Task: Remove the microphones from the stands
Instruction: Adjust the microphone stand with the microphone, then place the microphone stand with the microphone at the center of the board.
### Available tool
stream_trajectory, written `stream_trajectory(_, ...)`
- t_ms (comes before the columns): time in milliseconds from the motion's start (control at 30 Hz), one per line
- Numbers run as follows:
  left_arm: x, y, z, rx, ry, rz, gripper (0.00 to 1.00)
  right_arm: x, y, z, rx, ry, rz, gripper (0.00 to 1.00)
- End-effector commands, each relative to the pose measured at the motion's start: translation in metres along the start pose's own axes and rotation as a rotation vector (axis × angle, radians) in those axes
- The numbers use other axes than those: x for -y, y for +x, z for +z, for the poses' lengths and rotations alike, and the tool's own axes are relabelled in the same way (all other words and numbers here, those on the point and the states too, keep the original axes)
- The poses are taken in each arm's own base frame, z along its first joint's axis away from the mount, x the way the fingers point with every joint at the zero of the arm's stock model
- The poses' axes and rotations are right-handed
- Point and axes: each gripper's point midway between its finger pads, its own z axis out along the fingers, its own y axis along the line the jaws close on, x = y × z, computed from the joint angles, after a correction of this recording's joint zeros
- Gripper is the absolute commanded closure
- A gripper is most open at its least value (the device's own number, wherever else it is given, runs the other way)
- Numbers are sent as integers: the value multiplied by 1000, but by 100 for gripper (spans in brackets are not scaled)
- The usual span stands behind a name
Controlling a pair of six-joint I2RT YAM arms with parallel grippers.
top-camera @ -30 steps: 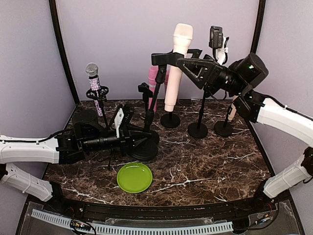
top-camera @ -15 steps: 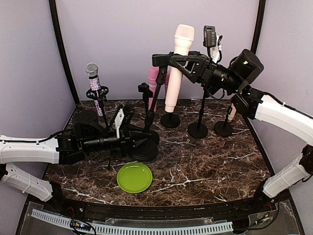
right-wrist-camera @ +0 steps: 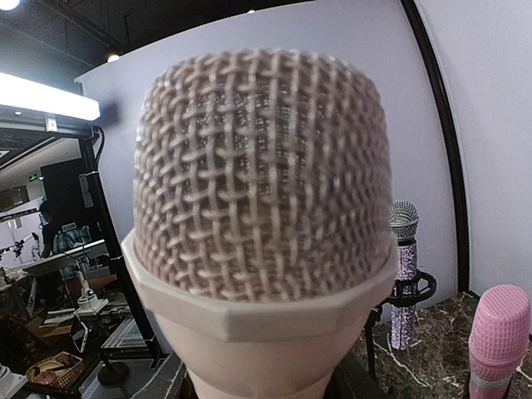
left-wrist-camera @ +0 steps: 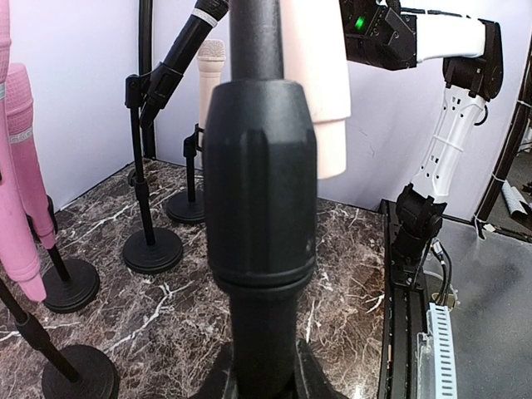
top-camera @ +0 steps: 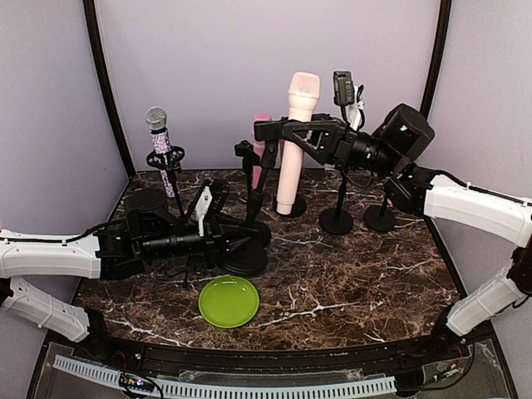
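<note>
Marble table (top-camera: 357,274) spreads out below me. The tall black stand (top-camera: 259,179) rises left of centre, and my left gripper (top-camera: 235,243) is low at its foot, clenched on the pole just above the round base. In the left wrist view the pole's fat collar fills the frame. Up high, my right gripper (top-camera: 298,131) reaches in from the right and grasps the microphone (top-camera: 291,179) by its cream body, just under the mesh head. The microphone hangs upright, right beside the stand's top clip. Whether it touches the clip, I cannot tell. The green plate (top-camera: 229,301) sits near the front edge.
</note>
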Motion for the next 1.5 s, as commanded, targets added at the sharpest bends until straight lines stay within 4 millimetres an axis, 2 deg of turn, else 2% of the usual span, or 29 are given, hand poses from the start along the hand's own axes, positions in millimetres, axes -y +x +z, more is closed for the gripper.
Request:
stream_trajectory(0,8,-48,-12,171,15,50,100,5,12,-1,-2,-12,42,63)
stream_trajectory(600,5,-52,-16,190,-9,44,100,9,77,14,-105,-17,138,63)
stream_trajectory(933,2,-46,-12,178,-21,62,100,7,91,16,-146,-1,135,64)
stream_trajectory(1133,5,-38,2,163,16,89,100,6,96,10,-173,33,90,64)
stream_trajectory(1167,4,-31,8,145,20,86,100,7,97,7,-180,49,80,64)
stream_trajectory(1267,3,-22,20,120,36,83,100,8,100,-1,-193,93,45,64)
stream_trajectory(1400,2,-18,32,136,28,79,100,11,108,-16,-211,156,12,64)
stream_trajectory(1433,4,-23,34,161,23,86,100,12,110,-20,-215,172,10,63)
stream_trajectory(1467,4,-17,40,154,21,89,100,14,113,-23,-220,190,6,63)
